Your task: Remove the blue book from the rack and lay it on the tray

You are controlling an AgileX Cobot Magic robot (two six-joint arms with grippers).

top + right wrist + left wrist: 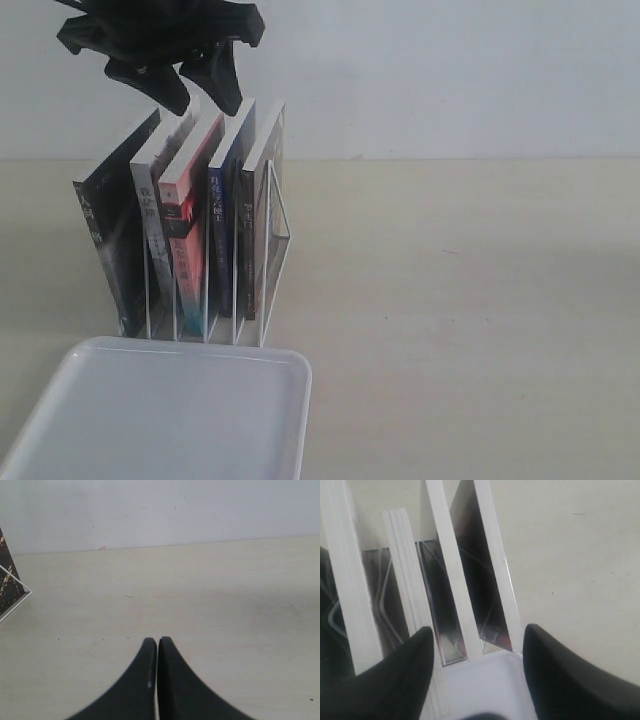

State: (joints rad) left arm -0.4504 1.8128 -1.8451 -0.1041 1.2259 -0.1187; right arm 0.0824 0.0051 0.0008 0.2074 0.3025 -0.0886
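The left gripper (pixel 195 92) hovers wide open just above the rack (pixel 277 232), the blue book (pixel 221 205) standing in its slot just below the spread jaws, while the right gripper (pixel 157 641) sits pinched shut over bare desk (pixel 225 590). Books are packed tight: closing off-centre could catch the red-spined book (pixel 188 230) too, or drag the rack along.

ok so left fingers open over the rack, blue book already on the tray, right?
No: the exterior view shows the blue book standing in the rack, not on the tray. Left fingers are open over the rack, as you say.
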